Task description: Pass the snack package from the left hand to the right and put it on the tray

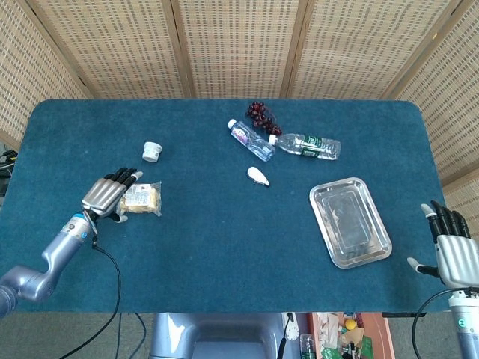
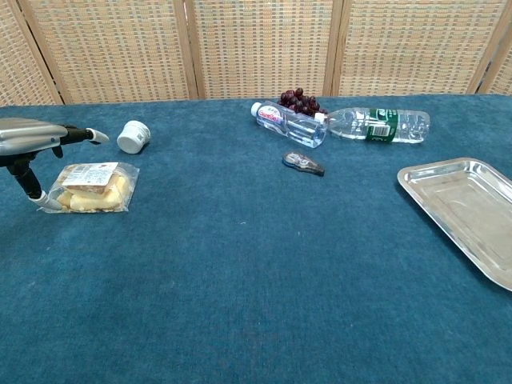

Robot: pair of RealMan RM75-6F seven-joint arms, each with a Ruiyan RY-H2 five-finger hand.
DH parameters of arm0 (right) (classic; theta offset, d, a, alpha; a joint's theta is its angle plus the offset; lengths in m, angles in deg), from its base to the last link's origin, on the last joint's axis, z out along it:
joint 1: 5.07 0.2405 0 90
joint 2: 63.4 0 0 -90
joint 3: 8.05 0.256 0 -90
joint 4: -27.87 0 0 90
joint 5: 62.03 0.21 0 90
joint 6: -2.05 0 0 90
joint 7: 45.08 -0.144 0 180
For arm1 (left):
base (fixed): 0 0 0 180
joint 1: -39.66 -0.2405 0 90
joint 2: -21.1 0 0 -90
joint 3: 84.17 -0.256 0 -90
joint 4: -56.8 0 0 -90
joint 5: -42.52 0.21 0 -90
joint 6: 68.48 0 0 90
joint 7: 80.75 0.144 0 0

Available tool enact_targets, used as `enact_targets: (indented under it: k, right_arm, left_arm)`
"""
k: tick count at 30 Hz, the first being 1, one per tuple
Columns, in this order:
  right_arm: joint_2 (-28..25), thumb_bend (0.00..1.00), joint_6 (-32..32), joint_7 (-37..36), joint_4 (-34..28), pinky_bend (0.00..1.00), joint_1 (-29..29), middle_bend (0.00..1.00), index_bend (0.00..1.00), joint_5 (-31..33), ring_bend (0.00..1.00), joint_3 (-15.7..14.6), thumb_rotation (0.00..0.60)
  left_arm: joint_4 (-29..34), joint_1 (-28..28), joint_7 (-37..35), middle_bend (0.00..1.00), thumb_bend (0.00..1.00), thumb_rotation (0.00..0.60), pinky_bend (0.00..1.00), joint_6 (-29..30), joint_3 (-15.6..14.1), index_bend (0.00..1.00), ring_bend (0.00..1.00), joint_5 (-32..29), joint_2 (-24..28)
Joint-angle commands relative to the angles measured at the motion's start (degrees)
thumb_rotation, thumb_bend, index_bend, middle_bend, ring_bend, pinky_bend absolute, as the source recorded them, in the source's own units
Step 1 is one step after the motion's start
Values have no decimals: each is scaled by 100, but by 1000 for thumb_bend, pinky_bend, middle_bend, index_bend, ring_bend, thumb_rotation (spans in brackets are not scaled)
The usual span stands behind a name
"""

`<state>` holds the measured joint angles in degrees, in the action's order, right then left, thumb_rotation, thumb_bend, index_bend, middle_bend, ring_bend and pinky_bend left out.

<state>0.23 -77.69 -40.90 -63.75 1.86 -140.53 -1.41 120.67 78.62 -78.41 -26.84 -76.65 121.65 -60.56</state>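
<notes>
The snack package [image 1: 142, 198] [image 2: 90, 187], a clear bag of yellowish pieces with a white label, lies flat on the blue table at the left. My left hand [image 1: 112, 196] [image 2: 36, 142] is at its left edge. The fingers are spread above it and the thumb points down beside the bag's corner; it grips nothing. The empty steel tray [image 1: 350, 222] [image 2: 468, 212] sits at the right. My right hand [image 1: 453, 247] hovers beyond the table's right front corner with its fingers apart and empty; only the head view shows it.
A small white jar [image 1: 153, 152] [image 2: 134, 136] lies on its side behind the package. At the back centre lie two water bottles [image 1: 251, 140] [image 1: 308, 145], a bunch of dark grapes [image 1: 260, 114] and a small oval object [image 1: 259, 176] [image 2: 304, 162].
</notes>
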Motion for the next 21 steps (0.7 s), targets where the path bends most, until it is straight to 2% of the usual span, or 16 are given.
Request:
enact_targets:
  k: [1, 3, 11, 17, 21]
  right_arm:
    - [10, 0, 8, 24, 3, 0, 6, 0, 0, 25, 0, 6, 600]
    - [12, 0, 30, 29, 2, 0, 11, 0, 0, 55, 0, 8, 600]
    - [-15, 0, 14, -24, -15, 0, 4, 0, 0, 45, 0, 6, 600]
    - [-34, 0, 18, -77, -6, 0, 0, 0, 0, 70, 0, 14, 600]
    - [-18, 0, 44, -33, 9, 0, 13, 0, 0, 102, 0, 16, 600]
  left_arm:
    - [-95, 118, 307, 308, 78, 600, 413, -145, 17, 216, 213, -239, -131]
    - [-111, 144, 511, 346, 148, 600, 429, -139, 57, 243, 237, -421, -196]
    - [64, 174, 574, 453, 167, 600, 454, 9, 164, 366, 308, -721, -169]
    - [1007, 154, 172, 455, 167, 600, 454, 795, 184, 373, 308, 24, 255]
    - [1679, 335, 388, 455, 168, 600, 454, 1107, 197, 377, 308, 504, 358]
